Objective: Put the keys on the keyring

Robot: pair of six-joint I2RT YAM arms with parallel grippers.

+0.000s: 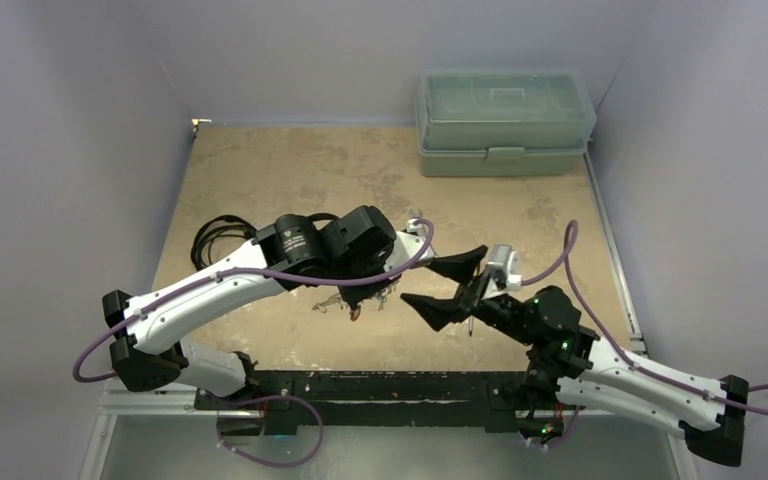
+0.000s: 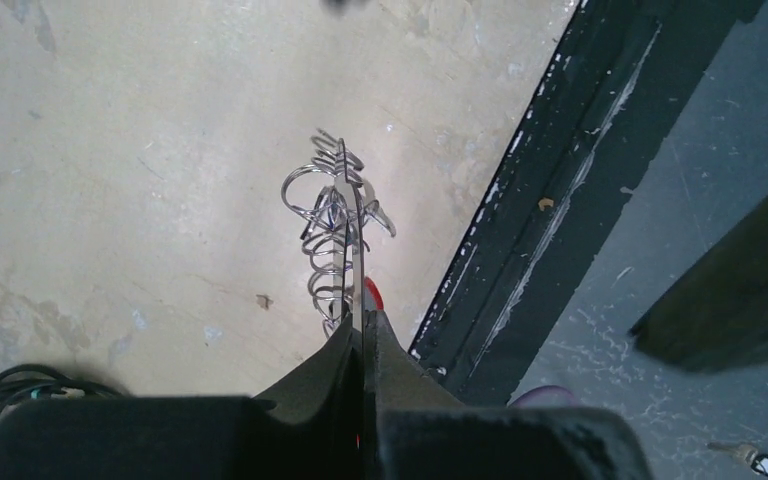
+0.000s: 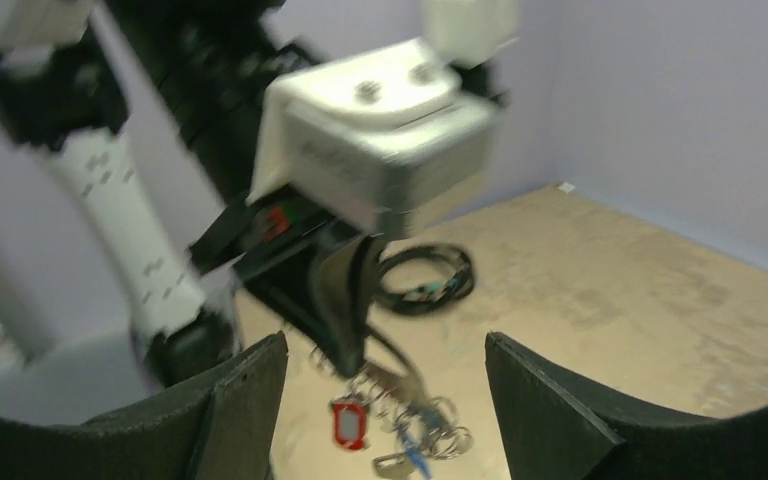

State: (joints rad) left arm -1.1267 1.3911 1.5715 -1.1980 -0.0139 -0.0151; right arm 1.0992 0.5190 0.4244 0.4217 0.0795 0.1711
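Observation:
My left gripper (image 2: 362, 325) is shut on the keyring (image 2: 345, 215), a thin grey metal plate seen edge-on with wire rings along it, held well above the table. A red-headed key (image 2: 372, 293) hangs on it beside the fingers. In the right wrist view the keyring's rings (image 3: 415, 405) carry the red key (image 3: 348, 423), a blue key (image 3: 415, 462) and a silver key (image 3: 390, 464). My right gripper (image 3: 385, 430) is open and empty, its fingers either side of this bundle but apart from it. In the top view the left gripper (image 1: 380, 283) faces the right gripper (image 1: 447, 285).
A green toolbox (image 1: 505, 120) stands at the back right. A coiled black cable (image 1: 220, 235) lies at the left, behind the left arm. The table's black front rail (image 2: 550, 190) runs close by the keyring. Two small keys (image 2: 760, 462) lie on the grey surface beyond that rail.

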